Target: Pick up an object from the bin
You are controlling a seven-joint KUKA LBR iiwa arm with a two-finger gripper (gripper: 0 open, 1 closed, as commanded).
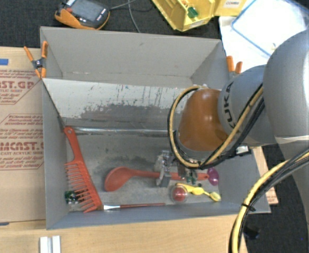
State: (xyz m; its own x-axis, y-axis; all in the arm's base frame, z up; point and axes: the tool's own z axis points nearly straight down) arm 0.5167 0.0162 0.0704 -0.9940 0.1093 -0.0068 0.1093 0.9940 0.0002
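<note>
My gripper (165, 168) hangs low in the bin's right half, under the arm's orange cover. It stands directly over the handle end of a red spoon (118, 177), whose bowl points left on the bin floor. Just right of and below the gripper lie a small red ball-like thing (179, 194), a yellow toy piece (203, 193) and a purple piece (213, 176). Whether the gripper touches the spoon handle is hidden by its own body.
A long orange-red comb (79, 174) lies along the left wall, with a small green and black thing (70, 196) beside its teeth. A thin red stick (138, 206) lies by the front wall. The arm covers the bin's right side.
</note>
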